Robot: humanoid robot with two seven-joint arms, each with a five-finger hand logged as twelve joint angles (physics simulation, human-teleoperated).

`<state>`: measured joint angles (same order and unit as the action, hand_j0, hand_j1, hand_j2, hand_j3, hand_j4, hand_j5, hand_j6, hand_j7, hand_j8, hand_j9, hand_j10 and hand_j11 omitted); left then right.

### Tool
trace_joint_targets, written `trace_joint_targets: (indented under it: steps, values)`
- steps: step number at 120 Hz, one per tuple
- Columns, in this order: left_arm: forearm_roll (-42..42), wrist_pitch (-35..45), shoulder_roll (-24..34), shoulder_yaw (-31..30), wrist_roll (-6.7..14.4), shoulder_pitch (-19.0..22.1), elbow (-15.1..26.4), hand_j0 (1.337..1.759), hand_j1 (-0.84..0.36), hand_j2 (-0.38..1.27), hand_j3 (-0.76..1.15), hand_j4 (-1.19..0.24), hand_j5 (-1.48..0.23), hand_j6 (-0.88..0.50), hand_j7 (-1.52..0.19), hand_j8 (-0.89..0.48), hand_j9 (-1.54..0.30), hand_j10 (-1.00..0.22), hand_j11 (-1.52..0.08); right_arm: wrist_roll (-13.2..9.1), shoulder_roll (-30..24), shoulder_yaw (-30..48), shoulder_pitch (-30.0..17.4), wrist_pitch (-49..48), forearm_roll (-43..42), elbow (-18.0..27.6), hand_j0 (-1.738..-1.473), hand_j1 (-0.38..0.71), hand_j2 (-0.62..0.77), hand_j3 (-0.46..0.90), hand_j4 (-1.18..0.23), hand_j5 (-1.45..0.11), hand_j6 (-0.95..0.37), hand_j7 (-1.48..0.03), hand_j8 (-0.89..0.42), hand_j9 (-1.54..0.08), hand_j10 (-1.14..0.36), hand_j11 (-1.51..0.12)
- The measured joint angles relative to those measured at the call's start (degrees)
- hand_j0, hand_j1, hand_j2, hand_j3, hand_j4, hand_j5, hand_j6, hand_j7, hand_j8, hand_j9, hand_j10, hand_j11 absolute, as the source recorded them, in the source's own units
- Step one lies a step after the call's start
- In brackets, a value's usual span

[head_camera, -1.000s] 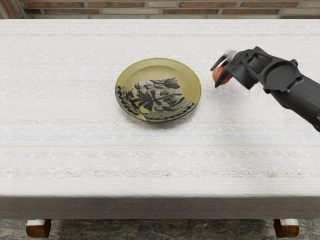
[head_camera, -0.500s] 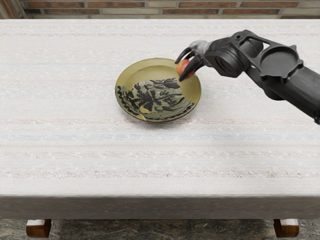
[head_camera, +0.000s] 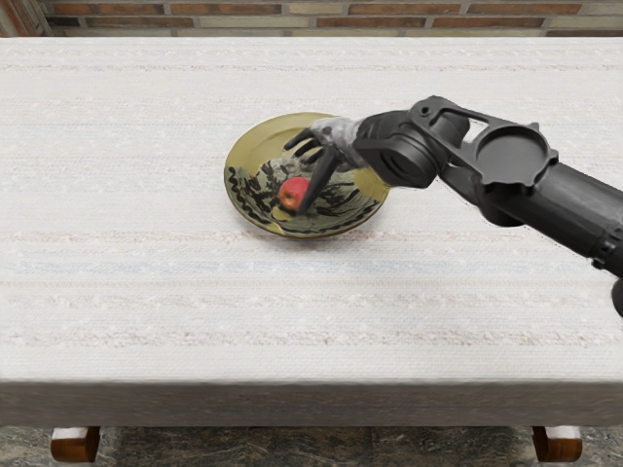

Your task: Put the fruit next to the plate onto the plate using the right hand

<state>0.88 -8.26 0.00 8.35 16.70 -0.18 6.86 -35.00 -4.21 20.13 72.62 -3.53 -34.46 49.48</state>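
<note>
A small red fruit lies inside the olive-yellow plate with a dark painted pattern, near the plate's middle. My right hand hovers over the plate, its dark arm coming in from the right edge. Its fingers are spread; one long finger reaches down along the fruit's right side, the others fan out above it. The hand looks open, with the fruit just below and left of it. The hand hides the plate's right inner part. No left arm shows.
The plate sits on a long table covered by a pale striped cloth. A brick wall runs behind the far edge. The table's front edge and two wooden feet show at the bottom.
The right hand carried the fruit leftward from beside the plate, over the rim, down to the plate's middle. Its fingers have spread apart and the fruit now rests on the plate.
</note>
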Motion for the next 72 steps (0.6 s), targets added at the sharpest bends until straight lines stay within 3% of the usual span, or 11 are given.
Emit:
trace_joint_targets:
  steps: [13, 24, 47, 72]
  values:
    - [0.0, 0.0, 0.0, 0.0, 0.0, 0.0, 0.0, 1.658, 0.34, 0.0, 0.0, -0.01, -0.01, -0.01, -0.01, -0.01, -0.01, -0.01, -0.01, 0.0, -7.94, 9.06, -5.15, -9.53, 2.21, 7.52, -1.656, -0.22, 0.05, 0.0, -0.13, -0.21, -0.08, -0.19, -0.06, -0.19, -0.11, -0.2]
    - [0.0, 0.0, 0.0, 0.0, 0.0, 0.0, 0.0, 1.658, 0.34, 0.0, 0.0, -0.01, -0.01, -0.01, -0.01, -0.01, -0.01, -0.01, -0.01, 0.0, -13.11, 20.15, -11.55, -21.34, 2.95, 10.84, -1.657, -0.27, 0.03, 0.0, -0.09, -0.13, -0.05, -0.12, -0.04, -0.12, -0.07, -0.12]
    - [0.0, 0.0, 0.0, 0.01, 0.0, 0.0, 0.0, 1.658, 0.34, 0.0, 0.0, -0.01, -0.01, -0.01, -0.01, -0.01, -0.01, -0.01, -0.01, 0.0, -20.63, 41.95, -26.05, -29.86, 11.1, 12.75, -1.658, -0.32, 0.01, 0.0, -0.03, -0.05, -0.02, -0.05, -0.01, -0.05, -0.03, -0.05]
    - [0.0, 0.0, 0.0, 0.01, 0.0, 0.0, 0.0, 1.658, 0.34, 0.0, 0.0, -0.01, -0.01, -0.01, -0.01, -0.01, -0.01, -0.01, -0.01, 0.0, -23.84, 50.91, -43.32, -31.26, 22.0, 13.07, -1.658, -0.34, 0.0, 0.0, -0.01, -0.02, -0.01, -0.02, 0.0, -0.02, -0.01, -0.02]
